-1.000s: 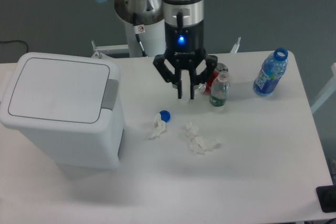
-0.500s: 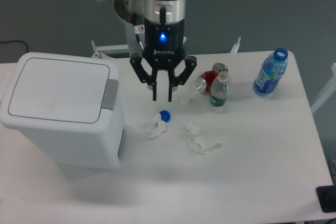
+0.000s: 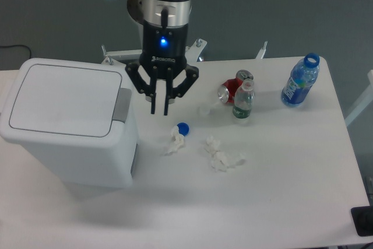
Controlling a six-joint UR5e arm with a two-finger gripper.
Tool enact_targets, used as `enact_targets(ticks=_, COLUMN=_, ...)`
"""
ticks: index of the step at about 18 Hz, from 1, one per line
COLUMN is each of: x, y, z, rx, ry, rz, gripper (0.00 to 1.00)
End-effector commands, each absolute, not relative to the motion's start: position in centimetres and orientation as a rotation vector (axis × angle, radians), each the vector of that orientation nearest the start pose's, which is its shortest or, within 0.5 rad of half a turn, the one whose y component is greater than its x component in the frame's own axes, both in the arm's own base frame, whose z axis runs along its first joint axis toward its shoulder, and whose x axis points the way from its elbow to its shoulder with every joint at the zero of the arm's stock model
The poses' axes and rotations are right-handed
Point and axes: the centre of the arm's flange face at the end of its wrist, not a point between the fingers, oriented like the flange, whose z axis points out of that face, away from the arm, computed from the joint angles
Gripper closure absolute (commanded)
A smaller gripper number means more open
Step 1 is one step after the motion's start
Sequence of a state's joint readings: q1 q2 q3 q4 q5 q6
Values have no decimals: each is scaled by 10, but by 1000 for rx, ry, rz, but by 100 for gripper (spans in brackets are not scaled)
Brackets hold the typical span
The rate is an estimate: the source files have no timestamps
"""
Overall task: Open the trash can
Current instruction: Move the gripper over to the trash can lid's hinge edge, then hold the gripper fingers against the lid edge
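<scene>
White desk: lid-shut trash can at nine o'clock, pincer beside it, fingers nearly together, empty.

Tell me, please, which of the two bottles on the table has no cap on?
The blue-labelled bottle near the table's far right corner: its blue neck ring is open on top. The smaller clear bottle beside the red can keeps its white cap.

black two-finger gripper, 12 o'clock of the table: small white brand lettering on its body, too blurred to read | small round red-and-white sign on grey robot base: a symbol, no readable text | bottle labels: unreadable
</scene>
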State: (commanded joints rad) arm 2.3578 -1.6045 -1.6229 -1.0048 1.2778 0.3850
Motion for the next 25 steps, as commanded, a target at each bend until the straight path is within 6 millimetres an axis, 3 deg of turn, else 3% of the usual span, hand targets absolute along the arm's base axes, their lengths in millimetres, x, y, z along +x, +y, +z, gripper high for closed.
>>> enact_targets(ticks=4, x=-256, y=500, z=514, rx=-2556, ry=-397, rz=23, gripper=77)
enact_targets(ticks=25, x=-240, y=506, z=506, rx=-2566, ry=-344, rz=-26, gripper=77)
